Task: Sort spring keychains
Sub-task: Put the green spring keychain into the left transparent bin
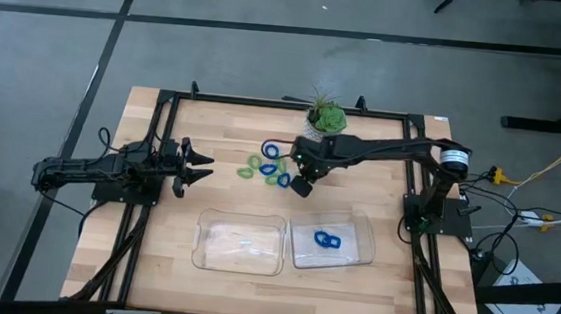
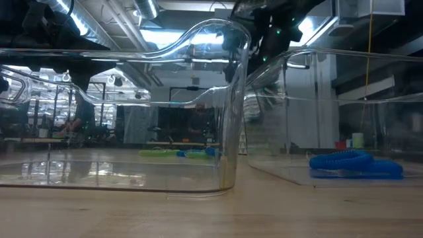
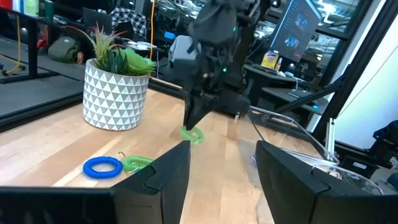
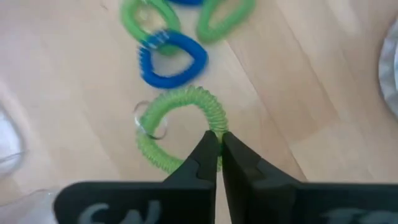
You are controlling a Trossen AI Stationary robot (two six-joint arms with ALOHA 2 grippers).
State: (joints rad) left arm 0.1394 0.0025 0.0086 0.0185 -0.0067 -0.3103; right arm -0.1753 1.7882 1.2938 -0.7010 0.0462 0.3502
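While right gripper (image 4: 219, 155) clamps a green keychain (image 4: 180, 127) near the plant (image 1: 326, 115) | high view hides that grip | left gripper (image 1: 198, 164) spread, well apart | blue keychains (image 1: 326, 241) in right tray (image 1: 358, 251)

One camera looks straight down on the desk (image 1: 151, 267), one skims level across it, and both wrist cameras sit close.

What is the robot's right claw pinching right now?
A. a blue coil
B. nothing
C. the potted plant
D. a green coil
D: in the right wrist view the right gripper is closed on the rim of a green spring keychain.
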